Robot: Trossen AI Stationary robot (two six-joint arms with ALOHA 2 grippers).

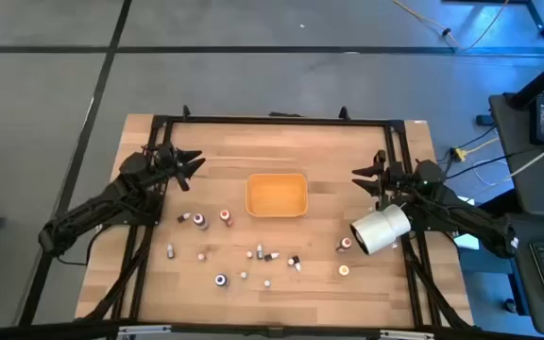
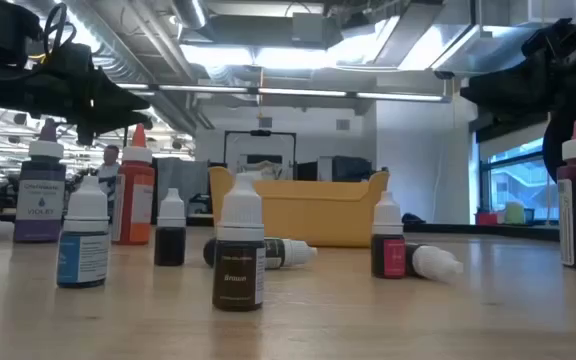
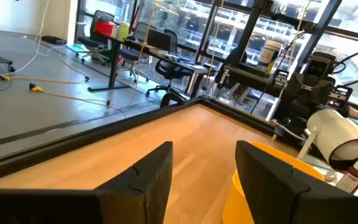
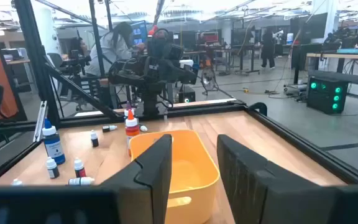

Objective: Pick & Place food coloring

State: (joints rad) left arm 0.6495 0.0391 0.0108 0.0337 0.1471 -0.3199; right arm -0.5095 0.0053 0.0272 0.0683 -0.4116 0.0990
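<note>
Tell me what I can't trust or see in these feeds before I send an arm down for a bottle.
- Orange tray interior: the low view shows only its outer wall; the right wrist view is partly blocked by that arm's fingers.
- Food coloring bottles: too small in the high view to read colours or tell upright from tipped.
- Bottle labels: mostly blurred in the low view.
- Big white cylinder: it covers part of the right arm in the high view.

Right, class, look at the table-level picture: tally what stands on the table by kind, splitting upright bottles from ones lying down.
Upright bottles: 7
Bottles lying down: 3
Tray: 1
Total: 11
</note>
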